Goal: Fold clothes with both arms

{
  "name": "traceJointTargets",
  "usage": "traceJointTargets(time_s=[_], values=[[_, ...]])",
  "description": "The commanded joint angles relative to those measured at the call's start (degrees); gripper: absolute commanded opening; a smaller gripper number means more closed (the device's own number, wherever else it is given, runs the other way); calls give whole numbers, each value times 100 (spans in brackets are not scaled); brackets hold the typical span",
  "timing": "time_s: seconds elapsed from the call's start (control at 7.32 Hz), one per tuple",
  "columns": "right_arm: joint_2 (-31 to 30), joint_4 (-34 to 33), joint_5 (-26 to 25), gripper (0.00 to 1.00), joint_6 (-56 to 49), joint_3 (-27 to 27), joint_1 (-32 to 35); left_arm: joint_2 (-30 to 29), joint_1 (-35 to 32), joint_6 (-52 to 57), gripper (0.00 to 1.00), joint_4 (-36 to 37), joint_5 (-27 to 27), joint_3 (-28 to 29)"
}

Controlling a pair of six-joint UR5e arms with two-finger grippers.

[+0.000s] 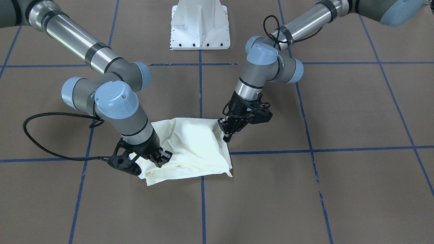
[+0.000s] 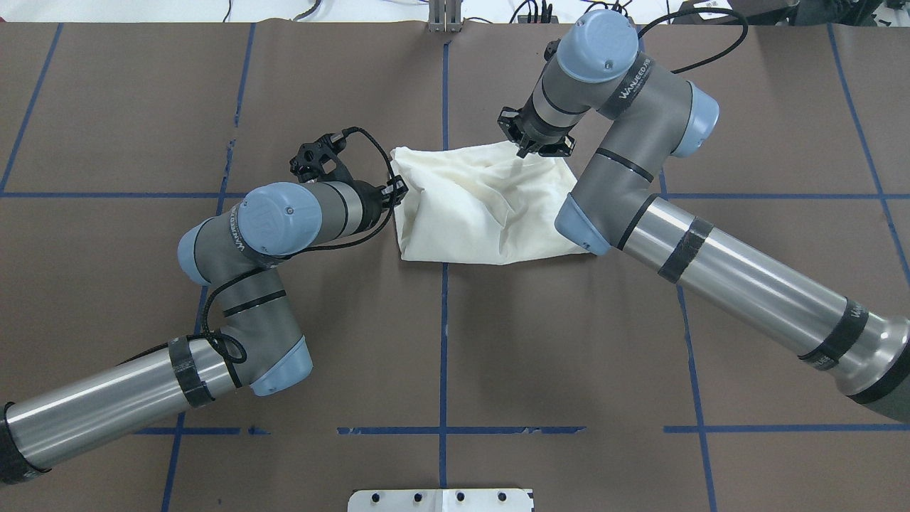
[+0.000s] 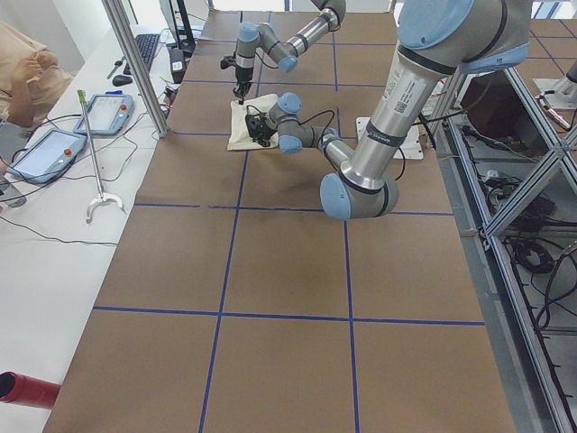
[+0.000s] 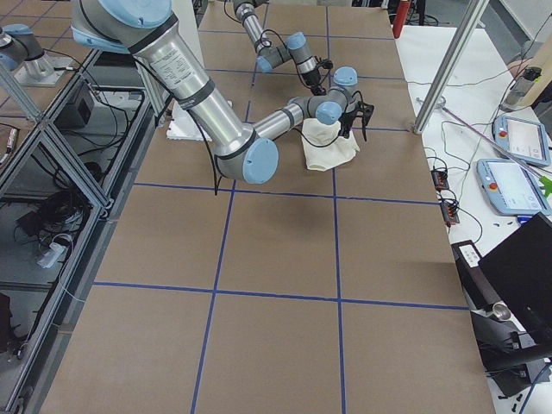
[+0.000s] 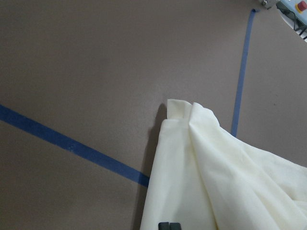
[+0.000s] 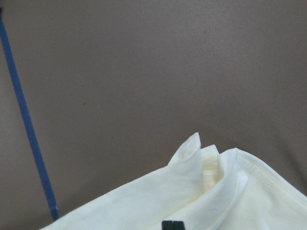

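1. Well, the T-shirt (image 2: 483, 213) is already a compact, layered bundle, lying just toward twelve o'clock of the worktop (image 2: 569, 341) centre, seen from overhead.
2. The left end effector (image 2: 394, 192) is pinched tight on its nine o'clock edge, and the right end effector (image 2: 530, 148) is clamped on at one o'clock.
3. It's soft cream knit with stitched hems, puffy and creased. I'd say flattening and a last fold remain.
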Motion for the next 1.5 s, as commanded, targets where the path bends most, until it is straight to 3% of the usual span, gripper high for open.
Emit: traceJointTargets(time_s=[0.0,0.27,0.55,0.96,1.09,1.37], values=[[-1,4,24,0,9,-7,0,-53,67,94,0,-553,-272,67],[-1,4,25,0,9,-7,0,53,155,644,0,-880,-975,75],[-1,4,25,0,18,-16,-9,394,165,1147,0,-1380,-2202,58],[-10,74,25,0,61,-7,-9,527,209,1176,0,-1515,-2839,-64],[-10,74,25,0,79,2,-9,667,95,1167,0,-1297,-2885,-370],[-10,83,33,0,79,63,17,450,-222,1167,0,648,-2467,-1117]])
